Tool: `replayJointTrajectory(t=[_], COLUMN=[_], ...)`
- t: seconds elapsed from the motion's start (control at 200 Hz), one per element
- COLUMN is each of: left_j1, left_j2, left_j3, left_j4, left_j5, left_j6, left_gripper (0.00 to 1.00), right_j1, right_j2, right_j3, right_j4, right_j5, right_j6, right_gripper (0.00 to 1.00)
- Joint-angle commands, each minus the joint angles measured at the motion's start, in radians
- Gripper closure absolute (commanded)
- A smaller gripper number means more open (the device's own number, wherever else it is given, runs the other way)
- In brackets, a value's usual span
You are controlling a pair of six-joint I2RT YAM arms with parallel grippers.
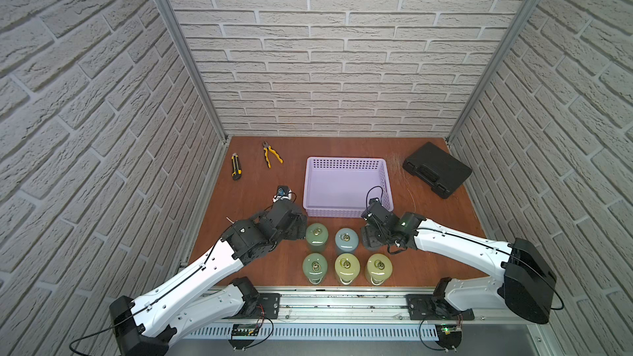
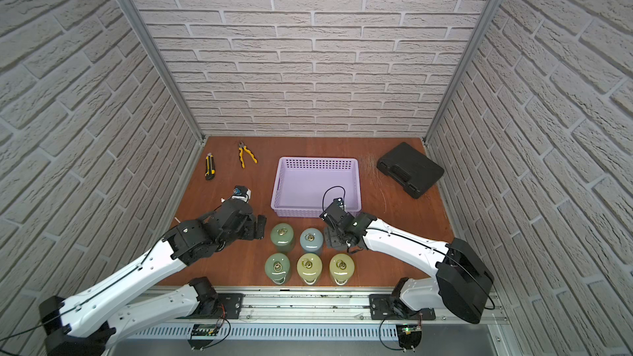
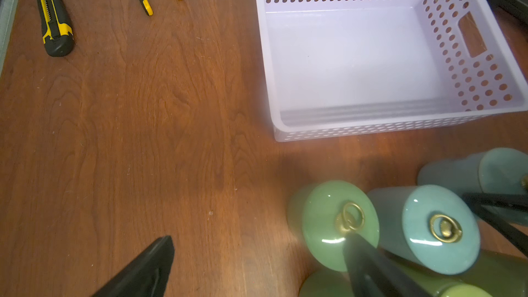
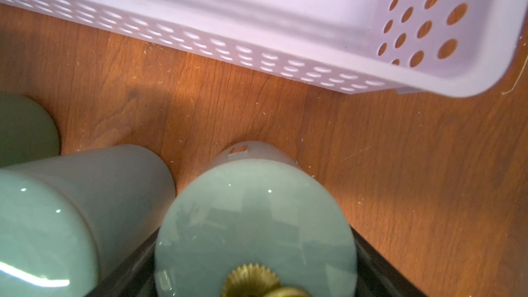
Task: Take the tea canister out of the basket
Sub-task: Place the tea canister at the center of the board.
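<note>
Right wrist view: right fingers [image 4: 377,278] flank tea canister [image 4: 254,224], grip unclear; left fingers [image 3: 143,270] apart.

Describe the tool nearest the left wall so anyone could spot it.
Find the lavender basket on the wooden table and look left, towards the far corner. Two yellow-and-black tools lie there; the utility knife is one straight bar, while the pliers beside it splay two handles.

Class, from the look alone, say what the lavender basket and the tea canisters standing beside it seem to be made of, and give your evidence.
Basket: probably moulded plastic with a matte finish; its walls are thin, with even round holes. Tea canisters: likely glazed ceramic; they are glossy, with sharp light glints on the lids. Coated metal is also possible.
</note>
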Motion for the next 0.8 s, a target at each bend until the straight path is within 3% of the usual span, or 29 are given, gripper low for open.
replayJointTrajectory(t=[0.0, 0.585, 0.795], left_j1=[0.007, 0.01, 0.012], left_j2=[-0.016, -0.016, -0.013], left_j3=[-0.015, -0.035, -0.038], left_j4=[0.012, 0.069, 0.156], left_j5=[0.003, -0.007, -0.071], left_j6=[-0.008, 0.018, 0.16], left_gripper=[0.02, 0.02, 0.02], right_j1=[0.008, 0.009, 0.006], right_j2=[-0.034, -0.137, -0.17], right_j3=[0.0, 0.109, 0.187], right_j4=[0.024, -0.08, -0.131], right_j5=[0.02, 0.053, 0.157], right_j6=[0.02, -0.011, -0.049], right_gripper=[0.03, 0.0, 0.0])
